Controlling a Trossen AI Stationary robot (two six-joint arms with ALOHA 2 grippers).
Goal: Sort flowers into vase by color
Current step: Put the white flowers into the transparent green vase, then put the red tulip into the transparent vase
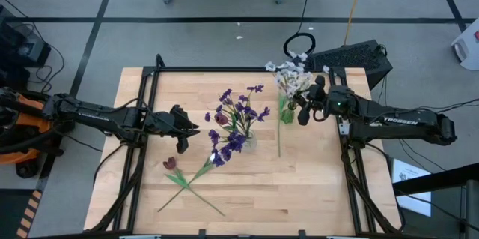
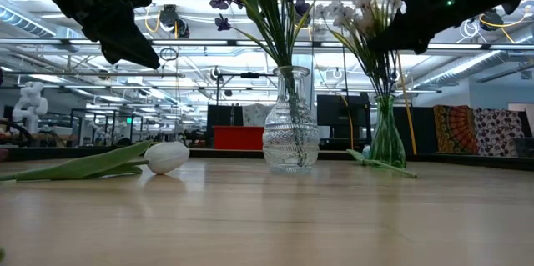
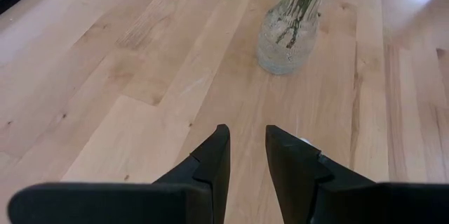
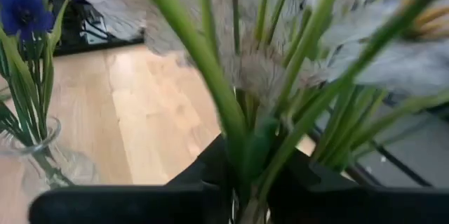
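Between its fingers the right gripper [image 4: 245, 175] clamps green stems of the white flowers [image 1: 290, 76], above the green vase [image 2: 386, 137]. Beyond it stands the clear vase [image 1: 245, 138] of purple flowers [image 1: 236, 112]. Farther off, the left gripper [image 3: 247, 155] hovers narrowly parted, tulips [image 1: 171, 163] on the table [image 1: 314, 186] beside it.

Wooden table [image 1: 314, 186], black mesh-like object beyond its far edge, patterned tapestry [image 2: 480, 130] in room behind
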